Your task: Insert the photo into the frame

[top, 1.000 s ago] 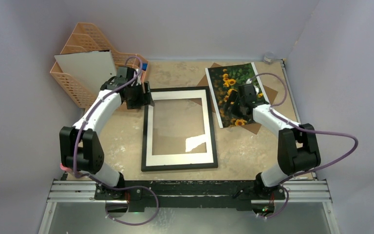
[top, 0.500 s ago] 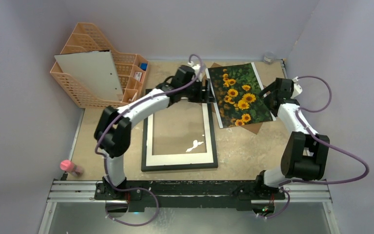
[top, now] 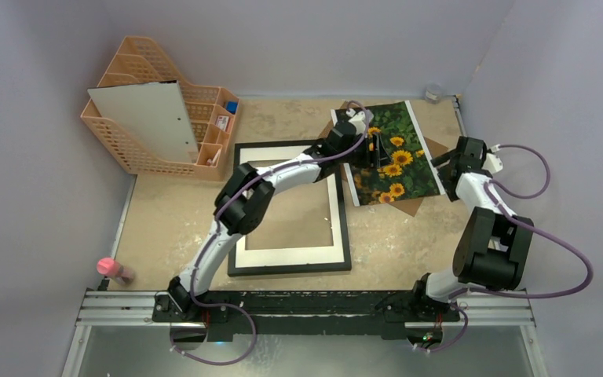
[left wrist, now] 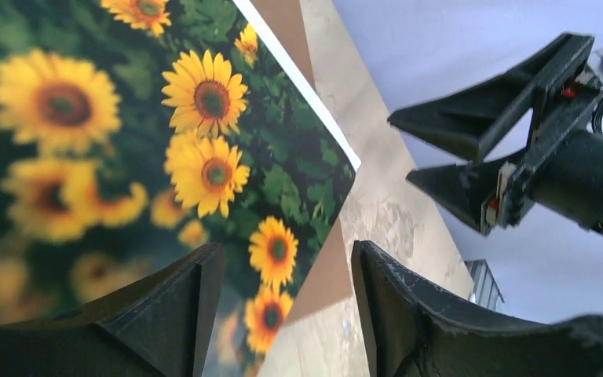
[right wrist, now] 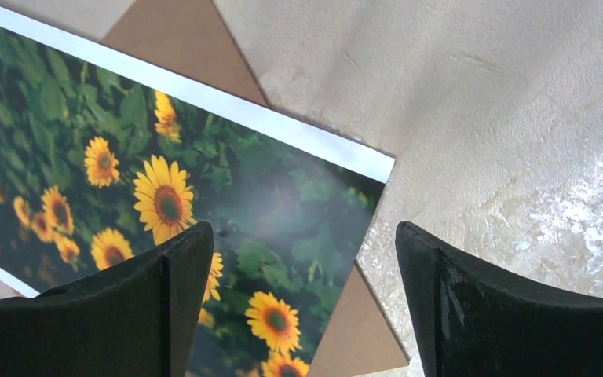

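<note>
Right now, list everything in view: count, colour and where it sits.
photo: one, yellow sunflowers on green, far right, on the brown board
brown board: one, brown, under the photo
frame: one, black, table centre
mat: one, white, inside the frame
organiser: one, orange, far left corner
panel: one, pale grey, standing in the organiser
small object: one, pink, near left edge
left gripper: one, black, open above the photo
right gripper: one, black, open by the photo's right edge

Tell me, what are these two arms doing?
They are to put the photo in the frame. The photo lies on a brown board right of the frame, not yet picked up. The left gripper, open, hovers over it. The right gripper, open, hangs near its right edge.
</note>
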`<control>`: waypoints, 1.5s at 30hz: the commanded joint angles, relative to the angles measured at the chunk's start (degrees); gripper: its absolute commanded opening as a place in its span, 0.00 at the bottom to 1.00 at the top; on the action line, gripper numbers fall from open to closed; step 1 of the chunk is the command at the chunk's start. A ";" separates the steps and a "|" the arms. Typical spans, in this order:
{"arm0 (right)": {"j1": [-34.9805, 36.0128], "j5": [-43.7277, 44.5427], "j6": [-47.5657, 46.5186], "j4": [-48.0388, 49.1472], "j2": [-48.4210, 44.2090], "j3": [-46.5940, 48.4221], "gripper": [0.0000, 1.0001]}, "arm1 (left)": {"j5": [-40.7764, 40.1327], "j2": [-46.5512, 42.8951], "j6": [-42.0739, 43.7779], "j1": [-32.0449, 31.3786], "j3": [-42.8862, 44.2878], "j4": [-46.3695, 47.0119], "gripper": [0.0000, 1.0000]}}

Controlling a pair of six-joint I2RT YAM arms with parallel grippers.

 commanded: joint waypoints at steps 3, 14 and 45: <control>-0.17 -1.33 1.75 0.31 1.23 -2.81 0.87 | 0.50 8.69 -1.80 -1.15 8.74 9.14 0.63; -0.27 -7.84 1.49 7.66 3.12 -9.35 0.85 | -5.70 13.04 4.55 -1.67 11.48 -6.29 0.61; -3.84 -23.97 8.48 50.58 -1.36 -28.29 0.70 | -4.18 25.86 12.71 -2.71 26.17 -37.28 0.54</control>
